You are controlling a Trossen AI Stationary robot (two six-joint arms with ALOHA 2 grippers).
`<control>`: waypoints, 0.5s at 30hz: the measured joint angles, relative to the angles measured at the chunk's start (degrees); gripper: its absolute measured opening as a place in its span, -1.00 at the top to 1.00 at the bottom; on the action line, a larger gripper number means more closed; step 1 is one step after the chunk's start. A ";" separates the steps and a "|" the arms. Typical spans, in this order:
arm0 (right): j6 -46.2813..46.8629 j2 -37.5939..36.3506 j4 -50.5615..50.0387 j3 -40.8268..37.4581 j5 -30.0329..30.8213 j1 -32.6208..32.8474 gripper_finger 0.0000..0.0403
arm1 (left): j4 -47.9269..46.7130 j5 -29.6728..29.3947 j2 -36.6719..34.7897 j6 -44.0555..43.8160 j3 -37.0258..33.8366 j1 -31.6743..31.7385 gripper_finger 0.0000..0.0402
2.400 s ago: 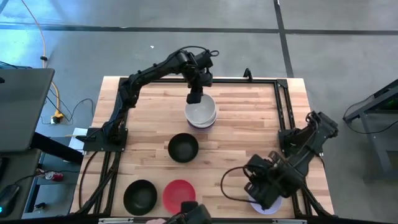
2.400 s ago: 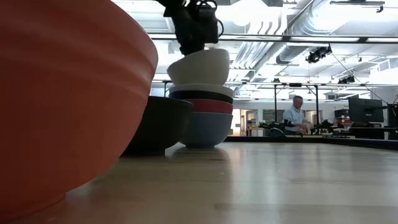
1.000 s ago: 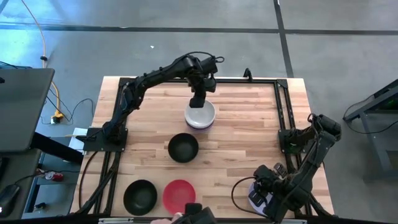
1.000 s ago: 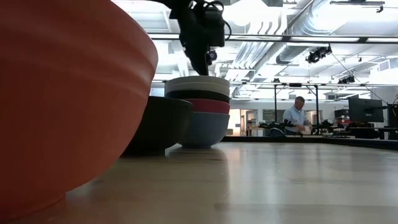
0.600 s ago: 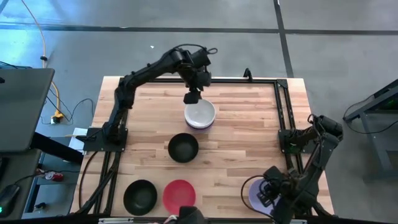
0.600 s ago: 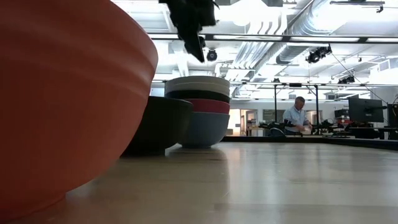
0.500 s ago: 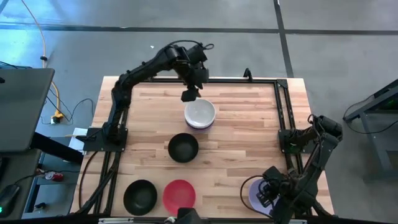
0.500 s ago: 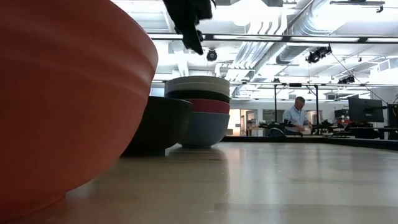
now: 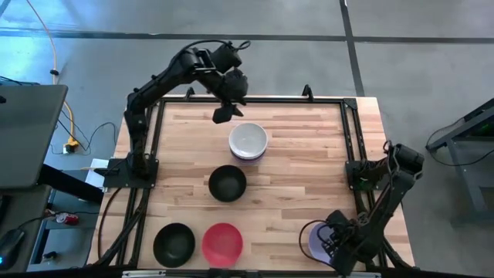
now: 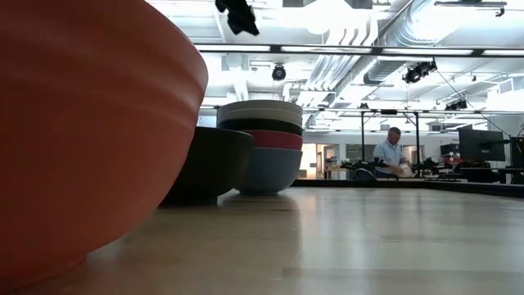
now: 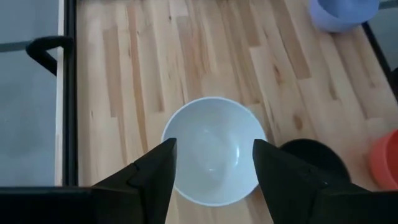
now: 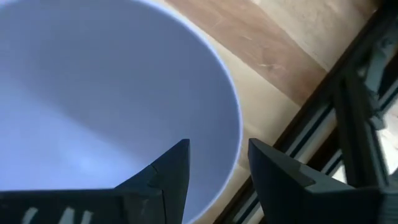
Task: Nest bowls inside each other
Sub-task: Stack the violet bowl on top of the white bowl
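Note:
A stack of nested bowls (image 9: 248, 141) stands at the table's far middle, a white bowl (image 11: 214, 149) uppermost. My left gripper (image 9: 221, 116) hangs open and empty, high above the table and just far-left of the stack. A lavender bowl (image 9: 315, 239) sits at the near right. My right gripper (image 12: 217, 165) is open over it, one finger inside and one outside its rim (image 12: 237, 134); whether they touch it I cannot tell. Single bowls rest on their bases: black (image 9: 228, 183), black (image 9: 174, 244), red (image 9: 222, 242).
A black metal frame (image 9: 349, 131) runs along the table's edges, with the arm bases on it at left and right. Bare wood lies between the stack and the lavender bowl. In the low view the red bowl (image 10: 82, 123) fills the left side, and a person shows far behind the table.
My left gripper has come away from the white bowl's rim and risen, moving toward the table's far-left. The white bowl stays nested on top of the stack. My right gripper has shifted slightly toward the near edge over the lavender bowl.

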 joint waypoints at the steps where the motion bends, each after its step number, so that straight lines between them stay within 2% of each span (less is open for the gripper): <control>1: -0.07 -0.01 0.71 -0.61 -0.24 0.00 0.24 | 0.02 0.10 -0.41 -0.26 0.00 -0.09 0.01; 9: 1.19 -0.99 3.15 -5.11 -4.09 0.02 0.24 | 0.02 0.08 -1.85 -0.84 0.00 -2.37 0.02; 15: 1.44 -1.07 5.94 -6.69 -4.29 0.02 0.25 | 0.02 0.00 -1.80 -0.61 0.00 -3.51 0.02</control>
